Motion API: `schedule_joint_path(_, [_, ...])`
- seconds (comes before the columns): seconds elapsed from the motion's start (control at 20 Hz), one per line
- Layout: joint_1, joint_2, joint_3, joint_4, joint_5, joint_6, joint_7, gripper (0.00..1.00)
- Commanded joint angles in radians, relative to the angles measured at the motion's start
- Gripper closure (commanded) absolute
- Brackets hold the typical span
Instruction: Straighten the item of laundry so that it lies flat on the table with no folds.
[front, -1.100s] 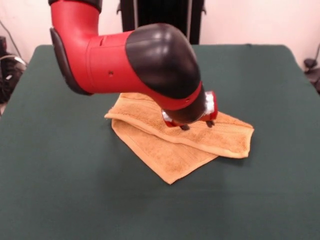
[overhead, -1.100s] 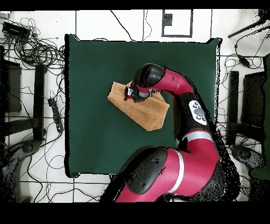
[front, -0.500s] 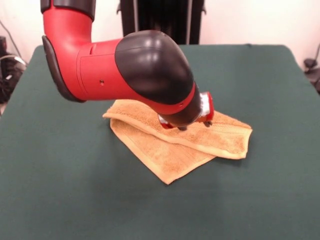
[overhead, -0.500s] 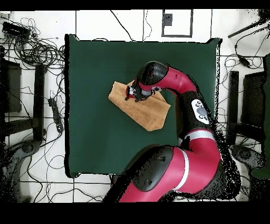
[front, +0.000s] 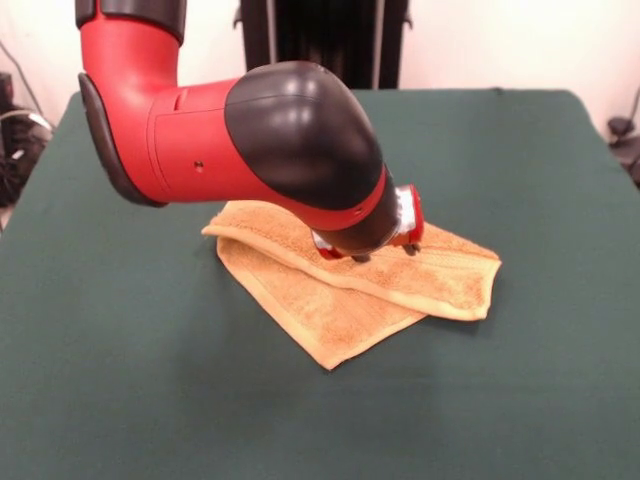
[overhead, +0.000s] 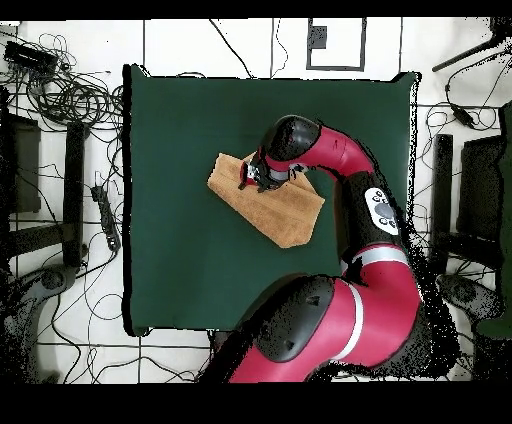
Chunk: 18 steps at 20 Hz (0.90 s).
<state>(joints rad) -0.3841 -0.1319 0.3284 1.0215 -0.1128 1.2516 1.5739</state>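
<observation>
On dark green cloth bench (front: 120, 380), orange-tan terry towel (front: 340, 310) still doubled over; unfolding left. Tool (front: 383, 253) down on fold, open, not gripping.

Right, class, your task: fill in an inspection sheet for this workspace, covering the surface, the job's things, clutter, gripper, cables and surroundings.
Surface: dark green cloth-covered table, bare apart from the towel.
Job's things: orange-tan terry-cloth towel, folded over itself, not yet flat.
Clutter: nothing seen on the table.
Gripper: gripper of the red and black arm down at the towel's upper fold; it is open, not gripping.
Cables: tangled black cables on the floor beside the table.
Surroundings: white tiled floor, dark stands at the sides.
</observation>
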Motion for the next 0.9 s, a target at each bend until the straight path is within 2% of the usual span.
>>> schedule_joint_path(0.05, [-0.031,0.123,-0.029,0.011,-0.204,-0.349,-0.152,0.0])
schedule_joint_path(0.25, [-0.025,0.131,-0.028,0.015,-0.212,-0.366,-0.14,0.0])
schedule_joint_path(0.45, [-0.023,0.143,-0.024,0.0,-0.189,-0.33,-0.12,0.0])
schedule_joint_path(0.9, [-0.004,0.143,-0.042,-0.012,-0.206,-0.303,-0.111,0.0])
